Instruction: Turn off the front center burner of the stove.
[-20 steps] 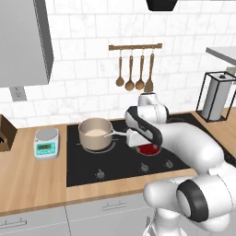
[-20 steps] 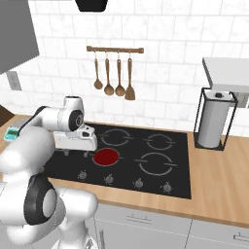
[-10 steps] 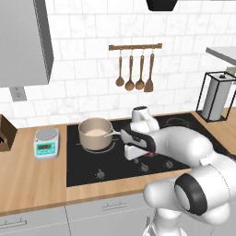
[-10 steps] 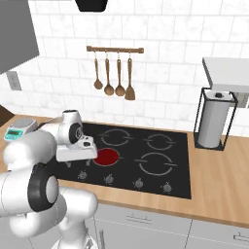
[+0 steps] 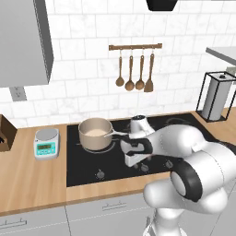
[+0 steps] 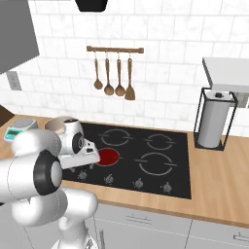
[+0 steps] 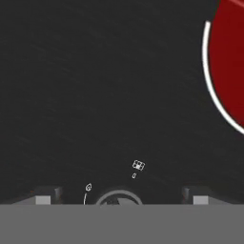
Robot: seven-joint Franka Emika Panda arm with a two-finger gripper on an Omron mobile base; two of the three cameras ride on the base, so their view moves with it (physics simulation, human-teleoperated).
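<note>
So we're low over the stove right now, hand parked at the near row of knobs. In the hand view a knob sits right between our two fingertips, so the jaws are spread apart with nothing pinched. The front center burner glows red, just beyond the hand and a bit right of it. A saucepan sits on the far left burner, and a kitchen scale rests on the wooden surface left of the glass.
</note>
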